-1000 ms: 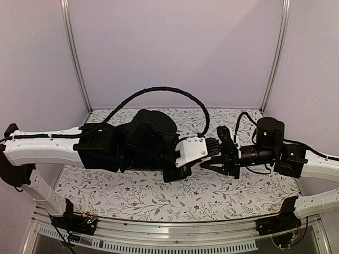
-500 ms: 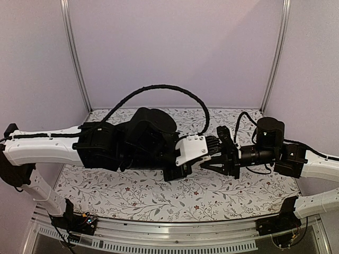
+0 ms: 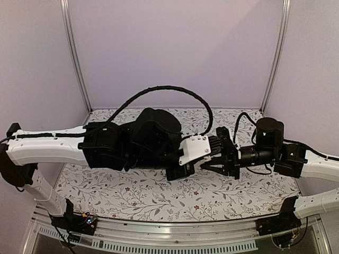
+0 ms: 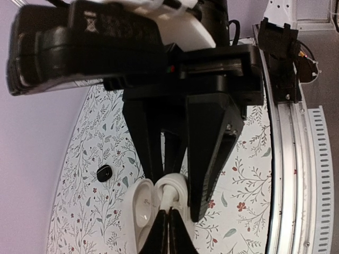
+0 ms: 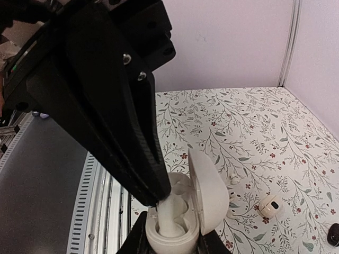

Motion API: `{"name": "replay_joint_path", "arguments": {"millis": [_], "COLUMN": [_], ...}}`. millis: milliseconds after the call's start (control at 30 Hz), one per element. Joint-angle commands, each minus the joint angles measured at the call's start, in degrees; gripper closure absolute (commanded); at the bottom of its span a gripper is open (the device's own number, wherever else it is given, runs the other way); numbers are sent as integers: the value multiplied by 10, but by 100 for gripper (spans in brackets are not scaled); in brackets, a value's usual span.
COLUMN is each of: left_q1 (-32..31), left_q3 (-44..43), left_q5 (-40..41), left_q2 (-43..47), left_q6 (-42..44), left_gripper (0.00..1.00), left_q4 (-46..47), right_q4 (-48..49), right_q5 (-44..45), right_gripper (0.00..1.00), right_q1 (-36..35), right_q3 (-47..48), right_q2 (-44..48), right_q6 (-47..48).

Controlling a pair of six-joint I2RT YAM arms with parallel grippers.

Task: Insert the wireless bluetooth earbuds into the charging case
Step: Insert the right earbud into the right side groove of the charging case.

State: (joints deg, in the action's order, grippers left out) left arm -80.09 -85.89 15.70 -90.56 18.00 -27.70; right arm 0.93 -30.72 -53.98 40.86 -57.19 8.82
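My right gripper [image 5: 173, 244] is shut on the base of the white charging case [image 5: 186, 244], held upright with its lid [image 5: 209, 197] swung open. My left gripper [image 4: 168, 211] is shut on a white earbud [image 4: 170, 197], whose lower end sits inside the case's well [image 5: 175, 225]. The left fingers [image 5: 132, 143] reach down from the upper left to the case's mouth. In the top view both grippers meet above the table's middle right [image 3: 218, 151], and the case and earbud are hidden there. Another small white earbud [image 5: 233, 180] lies on the table.
A rounded cream case-like thing [image 5: 270, 205] rests on the floral tablecloth [image 5: 254, 132], with a small black thing [image 5: 333, 233] beyond it. A black pebble-like thing [image 4: 105, 172] lies left of the case. The metal front rail [image 4: 288, 159] runs along the near edge.
The left arm has shifted a little to the right, toward the right gripper. Both grips are unchanged.
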Motion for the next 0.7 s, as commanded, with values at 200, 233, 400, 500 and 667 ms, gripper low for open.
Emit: {"name": "replay_joint_path", "arguments": {"millis": [200, 233, 400, 500, 667], "left_q1": [12, 12, 13, 19, 59], "left_q3": [-14, -13, 22, 50, 85], "left_q5": [-19, -18, -29, -50, -73], "left_q2": [-19, -13, 51, 92, 141], "left_q6": [-2, -3, -4, -11, -77], "left_gripper": [100, 98, 85, 73, 62], "left_q4": [-14, -12, 46, 84, 114], "right_q4": [37, 40, 79, 103, 125], "right_q5": [-1, 3, 27, 31, 37], "right_gripper": [100, 100, 100, 100, 100], "right_q1": [-4, -4, -3, 8, 32], "right_q3": [-10, -11, -36, -61, -99], "right_q2": [10, 9, 8, 13, 38], "right_q6": [-1, -5, -43, -65, -111]}}
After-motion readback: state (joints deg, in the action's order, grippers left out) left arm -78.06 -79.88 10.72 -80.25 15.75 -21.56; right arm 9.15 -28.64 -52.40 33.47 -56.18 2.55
